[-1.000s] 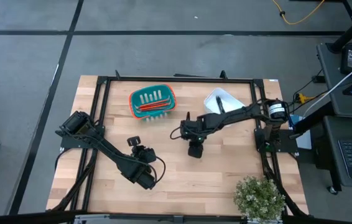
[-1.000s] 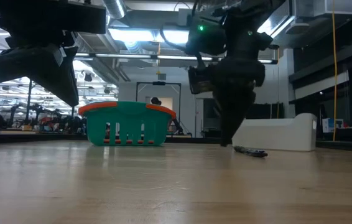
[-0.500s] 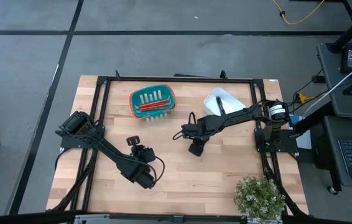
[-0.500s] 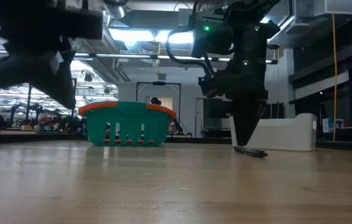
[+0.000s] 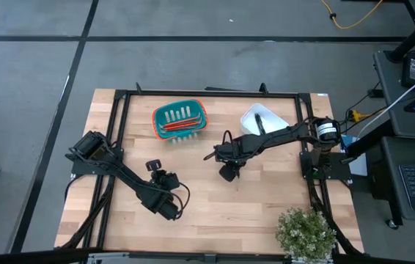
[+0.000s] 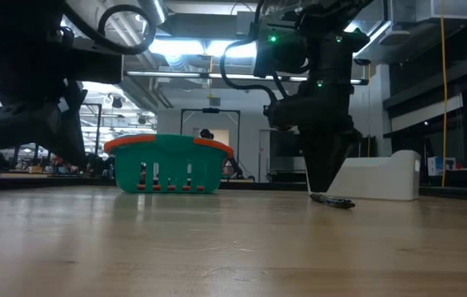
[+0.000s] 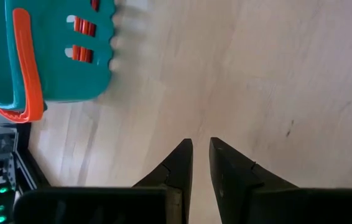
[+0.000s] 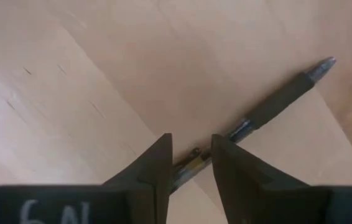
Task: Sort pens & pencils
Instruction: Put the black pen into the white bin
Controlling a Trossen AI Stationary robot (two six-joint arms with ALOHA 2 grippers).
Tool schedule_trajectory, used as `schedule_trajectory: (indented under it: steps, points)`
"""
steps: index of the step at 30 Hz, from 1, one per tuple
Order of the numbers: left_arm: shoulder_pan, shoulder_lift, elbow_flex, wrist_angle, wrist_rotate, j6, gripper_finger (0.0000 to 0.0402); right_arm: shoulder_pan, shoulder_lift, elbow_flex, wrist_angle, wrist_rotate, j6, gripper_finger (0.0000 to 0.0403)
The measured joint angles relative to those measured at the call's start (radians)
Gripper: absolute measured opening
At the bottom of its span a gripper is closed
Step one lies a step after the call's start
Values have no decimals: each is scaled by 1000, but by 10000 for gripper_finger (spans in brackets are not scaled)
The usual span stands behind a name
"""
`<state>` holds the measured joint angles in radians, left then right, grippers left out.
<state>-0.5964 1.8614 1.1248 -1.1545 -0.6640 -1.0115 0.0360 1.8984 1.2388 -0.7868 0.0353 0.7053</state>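
1. Table (image 5: 266, 213): no container has moved over the last second. The change is in the two arms only.

2. Right arm: it has shifted a little across the table centre. In the low view its gripper (image 6: 326, 177) has travelled from left of the loose pen (image 6: 332, 200) to directly above it, tips close to the wood. In the right wrist view the fingers (image 8: 157, 158) stand spread with a narrow gap, one on each side of the pen barrel, which runs slantwise between them. I see no pinch yet. I judge that this is the line-up for a pickup, and closing is the next requirement.

3. Left arm: it has drawn slightly back toward its own side and waits near the front left, its gripper (image 7: 201, 144) aimed at the basket, fingers slightly parted and holding nothing.

4. Teal basket (image 5: 156, 117): at the rear, left of centre. The red-orange pencils (image 5: 182, 126) lie inside.

5. White tray (image 5: 273, 114): rear right, with at least one black pen (image 5: 259, 125) in it.

6. Standing: the pencils look sorted. The loose pen appears to be the only item left on the table.
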Motion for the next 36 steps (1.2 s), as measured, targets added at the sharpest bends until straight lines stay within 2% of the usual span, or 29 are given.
schedule_trajectory:
  steps: [5,12,20,36]
  points:
    - [-6,0,0,-1,-4,0,50,-5,0,0,-8,0,52,113]
    - [-21,0,0,-2,-8,1,50,-24,0,0,-107,0,98,113]
    - [-23,0,0,-2,-8,1,50,-27,0,0,-24,-2,78,113]
    - [-23,0,0,-2,-8,1,50,-43,0,0,-29,1,79,113]
